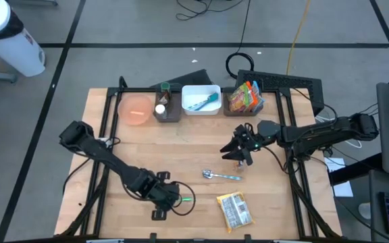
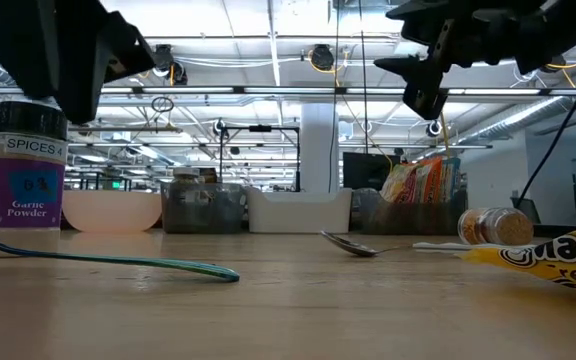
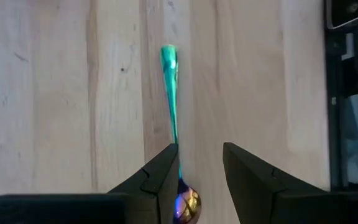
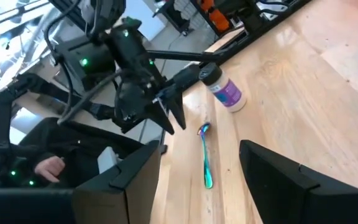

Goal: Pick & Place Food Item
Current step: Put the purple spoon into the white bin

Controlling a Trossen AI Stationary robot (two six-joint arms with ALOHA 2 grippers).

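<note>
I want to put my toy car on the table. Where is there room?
Bare wood lies in front of the pink bowl, on the table's left half. It is also bare between the white tray and silver spoon. The front right is crowded: snack packet, spoon, right gripper.

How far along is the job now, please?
Nothing looks placed yet: the snack packet lies on the table. The left gripper hangs open over the teal spoon; the right gripper is open and empty. Picking and placing are both left.
</note>
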